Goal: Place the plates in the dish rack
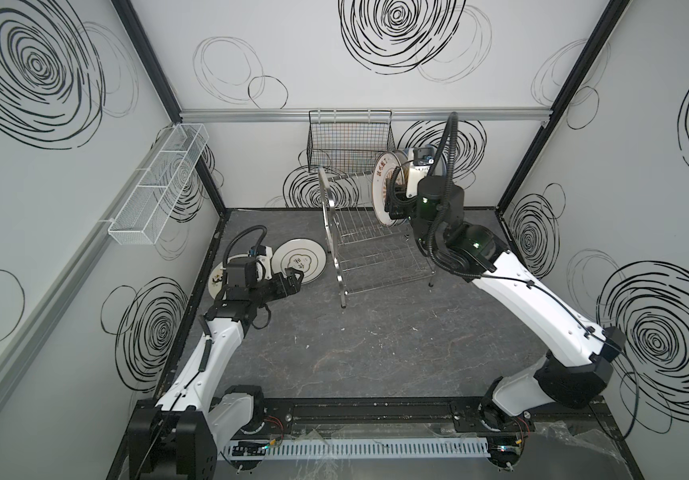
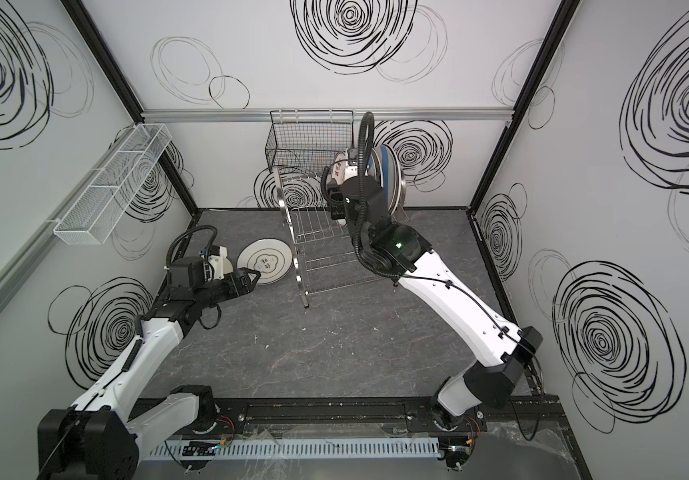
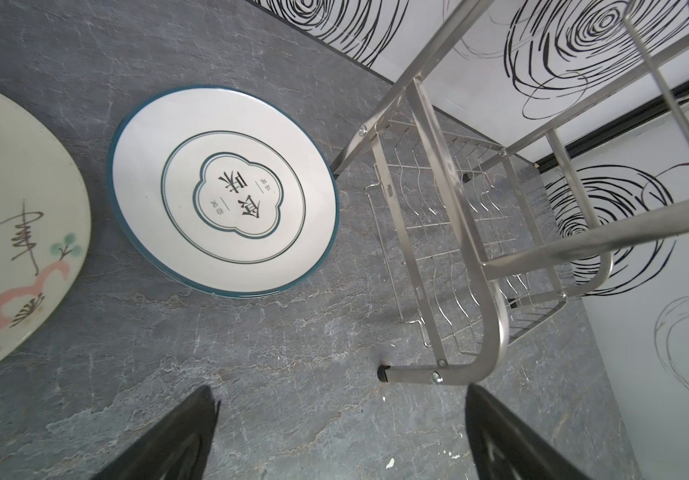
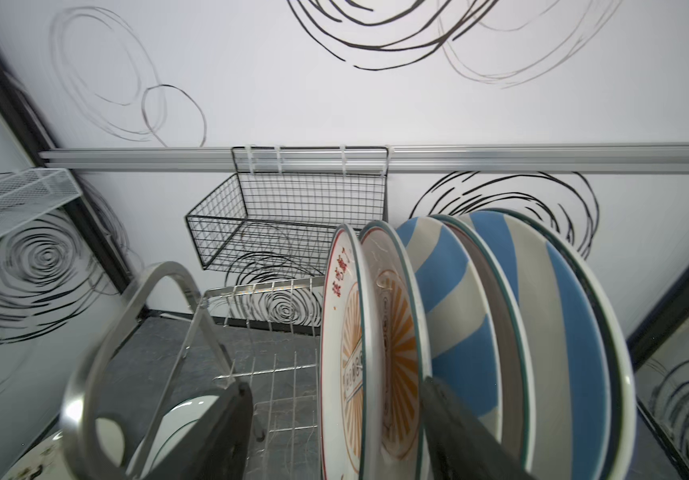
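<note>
At the back middle of the grey surface (image 1: 376, 340): the dish rack (image 1: 328, 199), shiny steel, two levels, standing upright. On its upper level, at the end lying on the right in both top views: a row of plates set on edge in the slots. From the right wrist view, in order: front orange plate (image 4: 338, 324), second orange plate (image 4: 396, 332), then striped blue plate (image 4: 446, 299) and more plates behind, close together.

Right end effector (image 4: 334, 386): raised at this row, fingers wide apart and clamped on nothing. One finger over the free slots, clearly apart from the front orange plate; the other finger behind the second orange plate. Both orange plates between the fingers. Cannot tell whether the far finger touches a plate.

Left end effector (image 3: 340, 390): low over the bare surface, fingers apart, nothing between them. Just ahead of it: green-rimmed plate (image 3: 226, 191), lying flat, close beside a foot of the rack; touching or not, cannot tell. Next to that one: cream plate (image 3: 14, 232) with pink and black print, also flat, partly under the left arm in a top view.

On the back wall above the rack: black wire basket (image 1: 347, 141). On the left wall: white mesh basket (image 1: 155, 183).
</note>
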